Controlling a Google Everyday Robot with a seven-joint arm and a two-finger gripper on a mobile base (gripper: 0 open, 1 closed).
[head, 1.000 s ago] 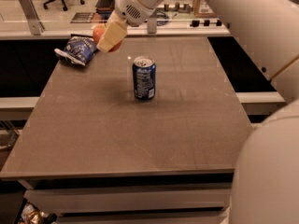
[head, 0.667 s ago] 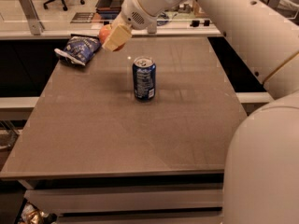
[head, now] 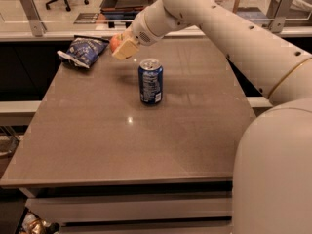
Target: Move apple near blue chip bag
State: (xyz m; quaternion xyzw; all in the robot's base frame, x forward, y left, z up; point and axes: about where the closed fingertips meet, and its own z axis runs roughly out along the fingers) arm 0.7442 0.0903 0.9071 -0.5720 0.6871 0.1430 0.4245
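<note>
Far left at the back of the desk is the blue chip bag, lying flat near the rear edge. Just right of it is the apple, only partly showing because the tool is wrapped round it. One pale pad sits across the apple's near side, so the tool looks clenched on the apple, carrying it just above the desk surface. Further right and nearer the camera stands a blue soda can, well clear of the bag. The big white arm comes in from the right.

My take on the step: the apple is close to the bag already, so it's mostly a set-down job. I'd nudge a touch left toward the bag, stop short of the foil so the bag doesn't get shoved, and lower until the apple is actually resting on the desk before letting go. It's round, so dropping it from height means it could roll off the back.
</note>
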